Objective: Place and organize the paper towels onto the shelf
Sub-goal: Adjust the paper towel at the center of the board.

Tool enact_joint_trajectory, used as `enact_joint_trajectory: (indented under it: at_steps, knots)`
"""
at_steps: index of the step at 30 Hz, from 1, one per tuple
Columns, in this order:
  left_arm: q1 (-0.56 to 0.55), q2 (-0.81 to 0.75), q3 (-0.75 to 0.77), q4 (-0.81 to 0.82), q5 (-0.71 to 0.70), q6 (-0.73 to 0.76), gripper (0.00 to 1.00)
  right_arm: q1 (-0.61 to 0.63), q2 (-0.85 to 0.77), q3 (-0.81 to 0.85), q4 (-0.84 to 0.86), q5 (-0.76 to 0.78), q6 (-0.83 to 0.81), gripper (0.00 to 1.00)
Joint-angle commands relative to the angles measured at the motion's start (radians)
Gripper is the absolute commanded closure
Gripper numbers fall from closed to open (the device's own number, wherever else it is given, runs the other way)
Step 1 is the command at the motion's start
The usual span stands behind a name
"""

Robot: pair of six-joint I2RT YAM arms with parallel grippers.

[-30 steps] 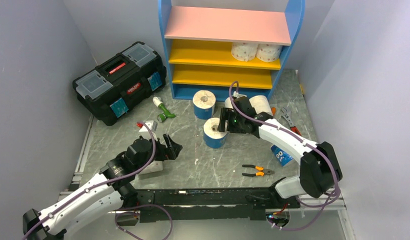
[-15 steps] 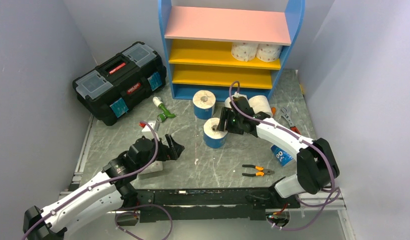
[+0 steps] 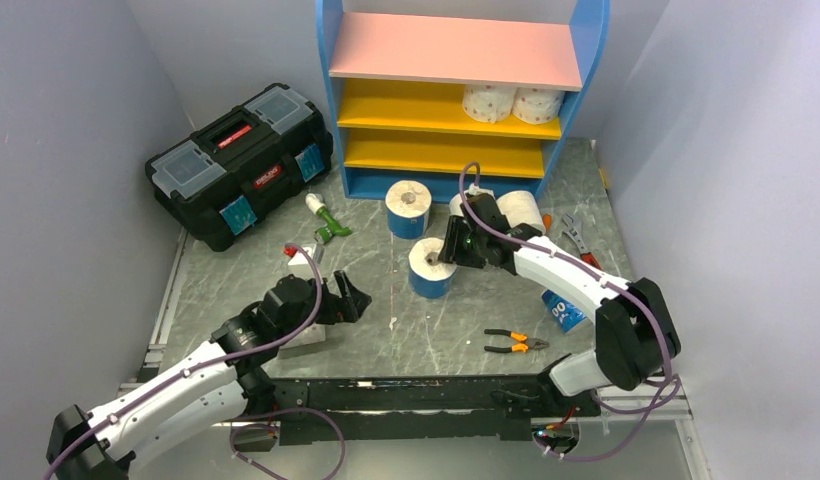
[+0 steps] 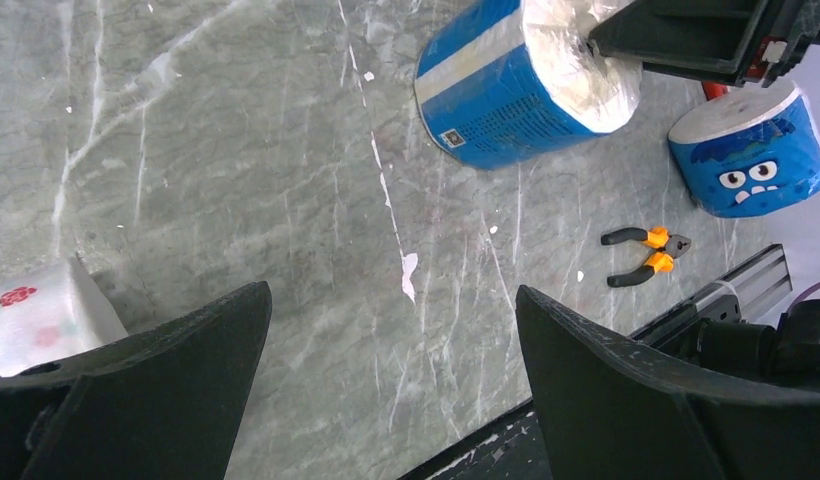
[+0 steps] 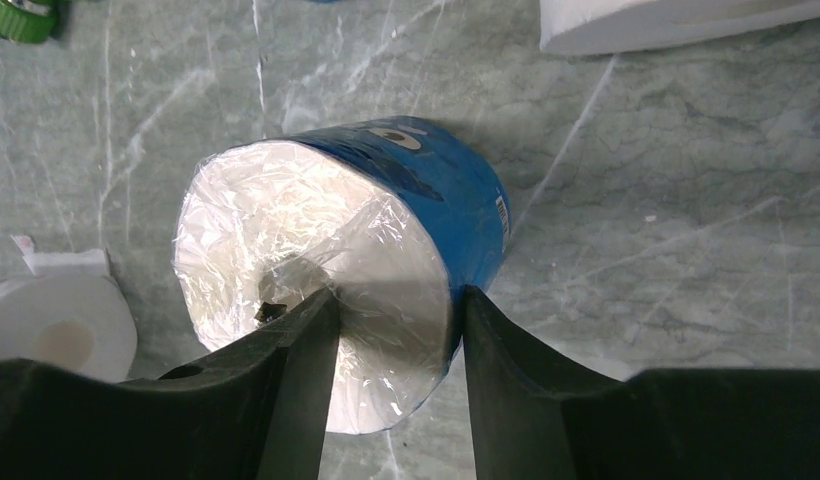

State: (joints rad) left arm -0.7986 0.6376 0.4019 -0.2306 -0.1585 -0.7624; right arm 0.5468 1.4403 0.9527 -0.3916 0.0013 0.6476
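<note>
Since the earlier frame the right fingers (image 5: 308,325) have narrowed onto the blue-wrapped roll (image 3: 431,272), and the left arm has shifted slightly. One right finger sits at the roll's core hole and the other presses the blue outer wall, so the paper is pinched between them. The roll stands upright near the middle of the grey tabletop (image 3: 386,335).

The left fingers (image 4: 211,345) are spread wide and hold nothing, hanging over bare tabletop at 8 o'clock of that roll.

The shelf (image 3: 451,50) stands at 12 o'clock against the back wall, with two pink-dotted rolls (image 3: 513,103) side by side at the right end of its upper yellow board. A second blue roll (image 3: 408,208) stands at 11 o'clock of the gripped one, just before the shelf's foot. White rolls (image 3: 523,207) sit at 1 o'clock, behind the right wrist. A cartoon-faced blue roll (image 4: 751,150) lies at 4 o'clock, orange-handled pliers (image 3: 516,342) at 5 o'clock, and a black toolbox (image 3: 241,160) at 10 o'clock.
</note>
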Motion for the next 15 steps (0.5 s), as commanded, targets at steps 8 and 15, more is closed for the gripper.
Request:
enact_joint_trajectory:
  at_steps: [8,15]
  knots:
    - [-0.002,0.073,0.005,0.112,0.045,-0.011,0.02,0.031,-0.140,0.021,-0.236,0.045,-0.211,0.55]
    - [-0.003,0.131,0.017,0.158,0.084,-0.008,0.02,0.032,-0.193,-0.029,-0.255,0.066,-0.155,0.38]
